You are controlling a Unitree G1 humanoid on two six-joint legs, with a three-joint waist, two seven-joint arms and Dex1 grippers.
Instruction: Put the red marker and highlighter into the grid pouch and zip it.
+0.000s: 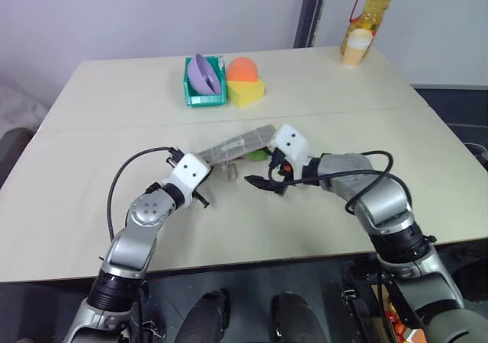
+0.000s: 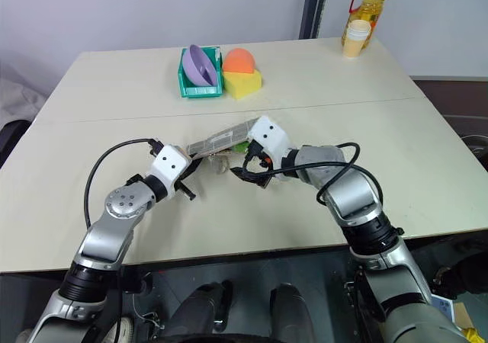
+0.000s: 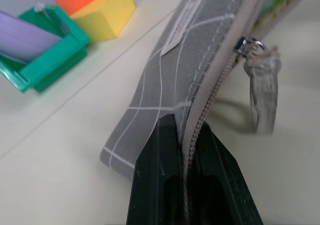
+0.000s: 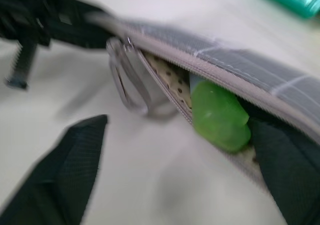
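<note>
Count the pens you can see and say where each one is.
1: the highlighter sits in the open mouth of the grid pouch. Another pen may be hidden inside.

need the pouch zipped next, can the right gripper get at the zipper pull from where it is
Probably yes: the right gripper is open, with the zipper pull hanging free just ahead of it and nothing between them, while the left gripper pinches the pouch at its end.

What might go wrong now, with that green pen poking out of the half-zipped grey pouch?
1. The highlighter bulges out of the grid pouch mouth, right in the zipper's path; pulling the zipper along could jam on it or push it out.
2. The right claw is open and holds nothing, near the cord pull loop; it may miss that thin loop.
3. The left claw pinches only the pouch's end edge, so a hard tug may slip the fabric free.
</note>
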